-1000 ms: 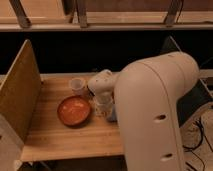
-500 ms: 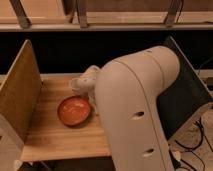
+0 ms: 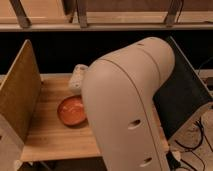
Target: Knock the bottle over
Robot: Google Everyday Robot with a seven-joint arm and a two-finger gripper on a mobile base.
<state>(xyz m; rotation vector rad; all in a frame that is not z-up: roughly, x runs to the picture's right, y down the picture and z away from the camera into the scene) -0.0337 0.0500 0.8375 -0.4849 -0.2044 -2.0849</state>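
Wooden table (image 3: pixel 50 137) holds orange bowl (image 3: pixel 71 111); hand (image 3: pixel 78 77) behind it

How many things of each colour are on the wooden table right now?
Orange: 1, the bowl.
White: 1, the robot arm's end reaching over the table behind the bowl; its pincer is there, in view.
Clear: 0 visible; the big arm blocks the spot where a bottle or cup might stand.
Total seen over the table: 2.

The arm (image 3: pixel 130 105) is a bulky, smooth off-white shell with small dark holes, with the gripper visible beyond it.
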